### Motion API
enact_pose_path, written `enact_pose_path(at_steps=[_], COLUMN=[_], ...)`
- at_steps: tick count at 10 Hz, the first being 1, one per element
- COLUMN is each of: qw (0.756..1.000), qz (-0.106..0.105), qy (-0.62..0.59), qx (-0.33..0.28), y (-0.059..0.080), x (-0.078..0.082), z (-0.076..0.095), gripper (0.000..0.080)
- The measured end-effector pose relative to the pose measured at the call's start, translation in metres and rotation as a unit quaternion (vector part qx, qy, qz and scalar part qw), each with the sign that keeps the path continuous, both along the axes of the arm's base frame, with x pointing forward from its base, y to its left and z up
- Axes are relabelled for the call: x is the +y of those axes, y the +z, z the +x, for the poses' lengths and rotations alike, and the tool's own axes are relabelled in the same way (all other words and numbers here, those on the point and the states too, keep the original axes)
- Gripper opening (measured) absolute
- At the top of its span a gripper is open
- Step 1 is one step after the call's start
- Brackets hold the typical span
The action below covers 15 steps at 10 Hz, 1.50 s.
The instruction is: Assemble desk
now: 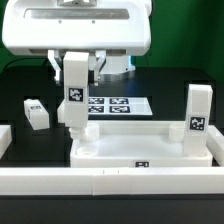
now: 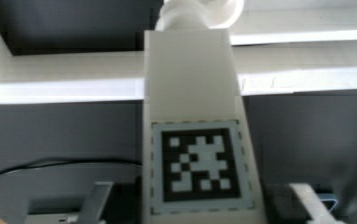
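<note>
- One tabletop: a white tray with a raised rim. It lies flat toward the front edge of the black surface, just behind a long white rail that runs along that edge.
- Four legs are in view, all square white posts with black-and-white tags.
- The first leg is held upright just above the tabletop's corner on the exterior view's left, its lower end not yet touching the tray. In the wrist view it fills the middle of the picture, tag facing the camera.
- The second leg stands upright at the tabletop's corner on the exterior view's right.
- The third leg lies on its side on the surface near the edge on the exterior view's left, well apart from the tabletop.
- One marker board lies flat near the middle of the surface, behind the tabletop.
- One arm, reaching down from the white base at the back edge. Its gripper points down at a slant over the top of the first leg.
- The jaws stand on either side of that leg. They are closed on the post, holding it.
</note>
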State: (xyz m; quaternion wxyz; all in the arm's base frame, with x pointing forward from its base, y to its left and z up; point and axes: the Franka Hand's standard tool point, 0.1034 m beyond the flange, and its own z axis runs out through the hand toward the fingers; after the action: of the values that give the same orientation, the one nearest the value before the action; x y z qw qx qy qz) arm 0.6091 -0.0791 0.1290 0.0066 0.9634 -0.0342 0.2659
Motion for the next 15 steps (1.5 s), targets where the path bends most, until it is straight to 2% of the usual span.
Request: enact_pose_path(at_steps=[2, 4, 15], qw=[1.0, 1.0, 1.0], qz=[0.004, 0.003, 0.004], qy=[0.005, 0.004, 0.005], qx=[-0.003, 0.0, 0.007], y=[-0.002, -0.01, -0.019], x=[0.008, 0.008, 0.009], z=[0.007, 0.005, 0.002], gripper=[0.0286, 0.0286, 0.0286])
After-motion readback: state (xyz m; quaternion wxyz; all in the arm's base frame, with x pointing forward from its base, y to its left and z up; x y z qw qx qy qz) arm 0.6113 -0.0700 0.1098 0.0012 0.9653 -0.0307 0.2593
